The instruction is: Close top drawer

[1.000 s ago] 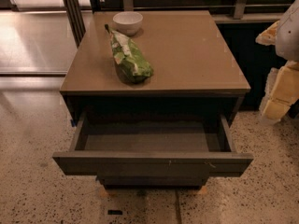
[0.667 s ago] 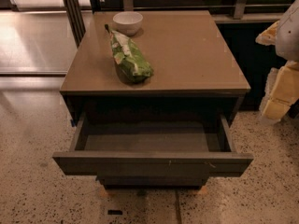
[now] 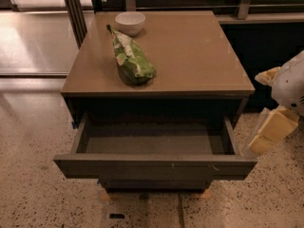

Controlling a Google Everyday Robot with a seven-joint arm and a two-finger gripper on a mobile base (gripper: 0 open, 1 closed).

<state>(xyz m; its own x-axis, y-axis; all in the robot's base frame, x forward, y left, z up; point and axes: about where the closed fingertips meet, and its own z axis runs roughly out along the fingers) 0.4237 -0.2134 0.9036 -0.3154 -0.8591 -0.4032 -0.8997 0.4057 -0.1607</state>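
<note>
Camera view: the top drawer is pulled well out of the front of the cabinet, its shallow grey box bare and its long front facing me. The step in hand, as I judge it, is approach then push. To do it well I should come round to the cabinet's front, set flat against the middle of the drawer front (not a corner, or it may rack), and push straight in toward the cabinet until flush. My gripper hangs off the cabinet's right side, well apart from the drawer, its fingers spread and holding nothing. So the drawer front lies to my gripper's left and a bit lower. On the cabinet's top sit a green chip bag and a white bowl, both out of the push path.
</note>
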